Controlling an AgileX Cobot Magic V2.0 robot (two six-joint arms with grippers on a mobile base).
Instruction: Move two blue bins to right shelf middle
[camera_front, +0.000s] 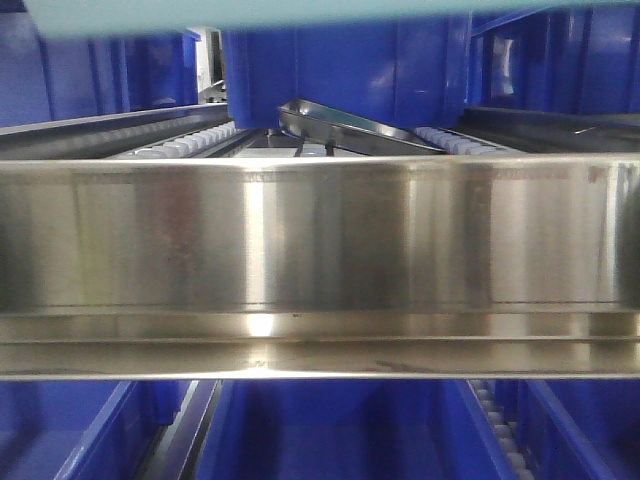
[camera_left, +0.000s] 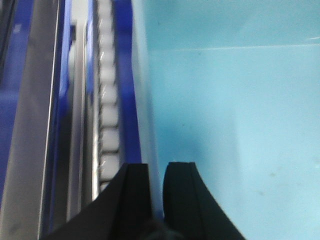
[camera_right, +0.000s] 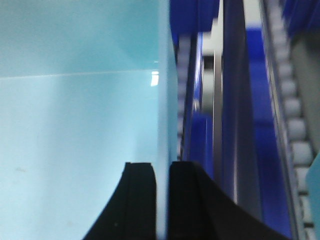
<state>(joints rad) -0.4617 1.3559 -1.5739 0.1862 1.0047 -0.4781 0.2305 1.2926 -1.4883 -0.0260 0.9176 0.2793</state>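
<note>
The steel front rail (camera_front: 320, 260) of the shelf level is spanning the whole front view. Its top edge is lying just below the roller tracks (camera_front: 190, 140), and dark blue bins (camera_front: 340, 70) are closing off the back and filling the level underneath. The pale blue bin (camera_front: 300, 15) is showing there only as a strip along the top border, above the rail with open room between them. From the wrists, its side walls are running just beside the roller tracks (camera_left: 107, 115) (camera_right: 295, 125), leaving narrow gaps. The left gripper (camera_left: 157, 166) is pinching the bin's left wall (camera_left: 150, 100), one finger inside and one outside. The right gripper (camera_right: 162, 165) is clamping the right wall (camera_right: 165, 90) likewise. Whether the bin's floor is touching the rollers cannot be told.
</note>
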